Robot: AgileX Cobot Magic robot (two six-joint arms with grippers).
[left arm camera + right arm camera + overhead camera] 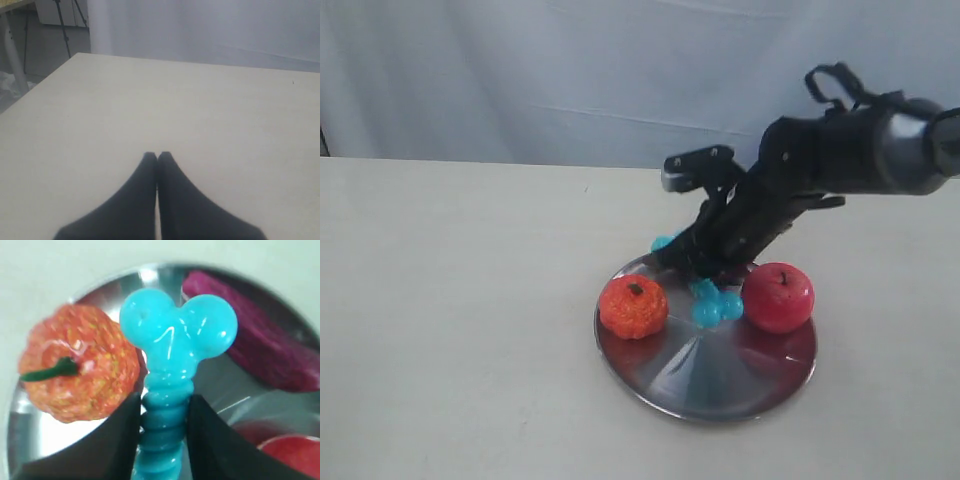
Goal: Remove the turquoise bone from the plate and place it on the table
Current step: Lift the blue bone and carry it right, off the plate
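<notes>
Two fingers [117, 442] of the right hand [165, 402] clamp the ribbed shaft of the bone [175, 335] — its knobbed end lies inside the rim of the plate [710, 378], between an orange fruit [633, 306] and a red apple [778, 297], both on the plate. Away from the plate, the left hand [157, 159] — fingers pressed together, holding nothing — hovers over the surface [200, 110].

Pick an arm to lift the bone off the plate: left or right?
Right. The right end effector grips the turquoise bone by its ribbed shaft over the plate. The left end effector is shut over the table, no bone in its view.
</notes>
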